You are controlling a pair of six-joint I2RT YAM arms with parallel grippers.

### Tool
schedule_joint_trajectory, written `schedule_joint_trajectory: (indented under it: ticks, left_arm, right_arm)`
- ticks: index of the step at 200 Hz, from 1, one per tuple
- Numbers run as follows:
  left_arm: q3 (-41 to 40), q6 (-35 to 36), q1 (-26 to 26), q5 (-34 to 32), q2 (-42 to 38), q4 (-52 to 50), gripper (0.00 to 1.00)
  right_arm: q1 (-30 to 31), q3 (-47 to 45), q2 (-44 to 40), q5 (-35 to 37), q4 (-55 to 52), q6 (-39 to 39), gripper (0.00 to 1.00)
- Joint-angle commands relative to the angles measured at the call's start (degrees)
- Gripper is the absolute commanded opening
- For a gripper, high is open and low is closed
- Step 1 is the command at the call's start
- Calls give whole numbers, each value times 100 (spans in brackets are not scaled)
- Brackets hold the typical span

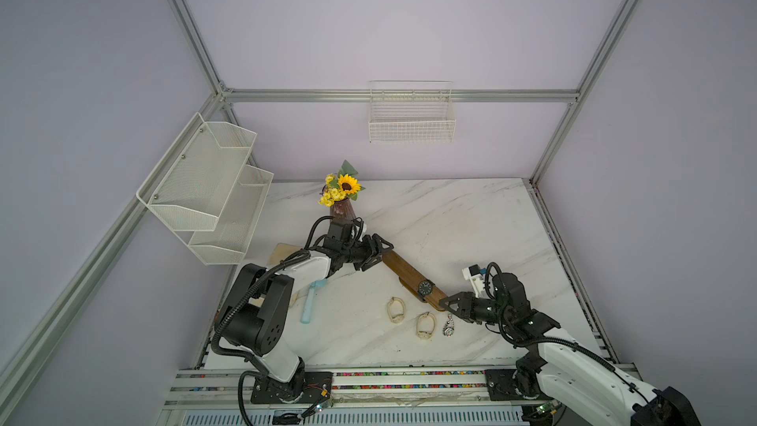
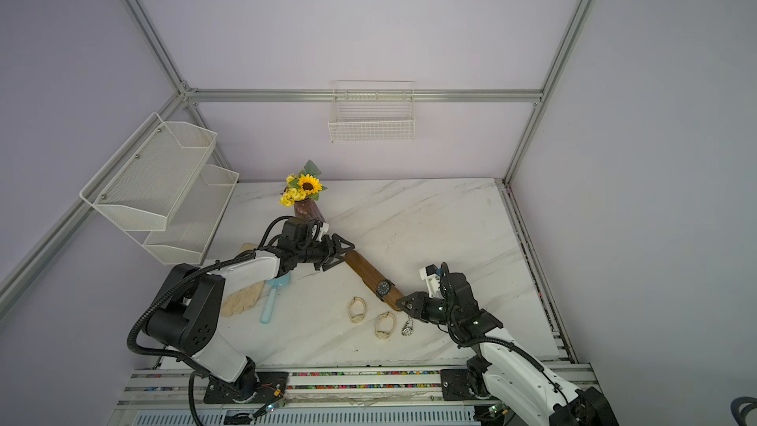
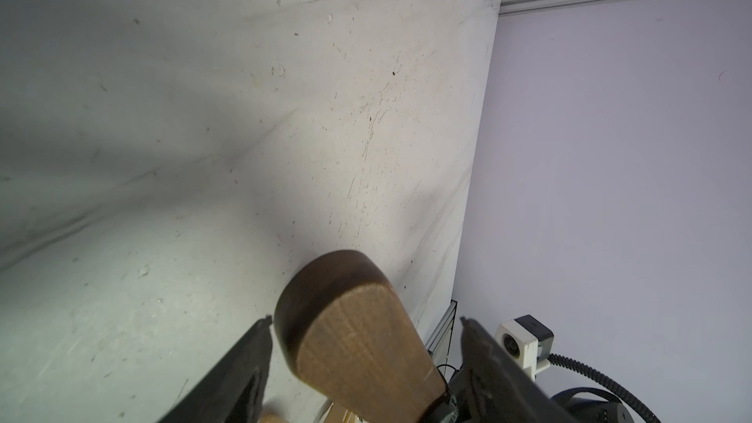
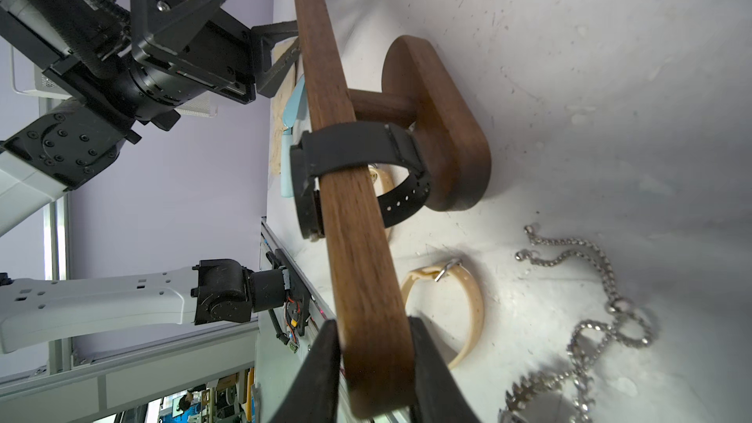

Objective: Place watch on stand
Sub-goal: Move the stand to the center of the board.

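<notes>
The dark brown stand [image 1: 403, 270] [image 2: 364, 270] lies diagonally across the marble table in both top views. A black watch [image 1: 426, 288] [image 2: 384, 288] is wrapped round its bar, strap looped under the bar [image 4: 350, 148]. My right gripper [image 1: 442, 304] [image 4: 372, 321] is shut on the bar's near end, both fingers pressed against the wood [image 4: 358, 262]. At the far end my left gripper [image 1: 381, 256] [image 3: 365, 319] straddles the rounded bar tip [image 3: 350, 327], open, with a clear gap on one side. The stand's base [image 4: 443, 124] faces the table.
Two cream watches [image 1: 395, 310] [image 1: 426, 324] and a silver chain watch [image 1: 449, 327] lie in front of the stand. A vase of sunflowers [image 1: 342, 198] stands behind the left arm. A light blue brush [image 1: 310, 301], a pale board [image 1: 282, 254] and a mesh shelf [image 1: 209, 190] sit left.
</notes>
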Motion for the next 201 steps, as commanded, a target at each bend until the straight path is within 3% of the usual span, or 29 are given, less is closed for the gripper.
schedule_joint_trajectory:
  ticks: [1, 36, 91, 136, 153, 182, 201]
  left_arm:
    - [-232, -76, -32, 141, -188, 244, 72]
    - [-182, -147, -31, 223, -64, 386, 71]
    - [24, -144, -30, 255, 24, 400, 71]
    - [121, -161, -32, 247, 81, 406, 71]
    - [117, -170, -40, 238, 99, 405, 71]
    - [107, -188, -49, 216, 91, 405, 71]
    - [113, -188, -49, 203, 106, 403, 71]
  right_arm:
    - [-50, 174, 227, 201, -214, -249, 20]
    - [-269, 291, 863, -111, -36, -572, 19]
    - [-1259, 369, 1613, -1647, 685, -690, 17]
    - [-1520, 431, 1995, -2291, 923, -816, 17]
    - [-1636, 444, 2138, -2391, 923, -922, 25]
    - [-1771, 511, 2338, -2372, 914, -1051, 48]
    - [-1809, 528, 2369, -2329, 914, -1064, 52]
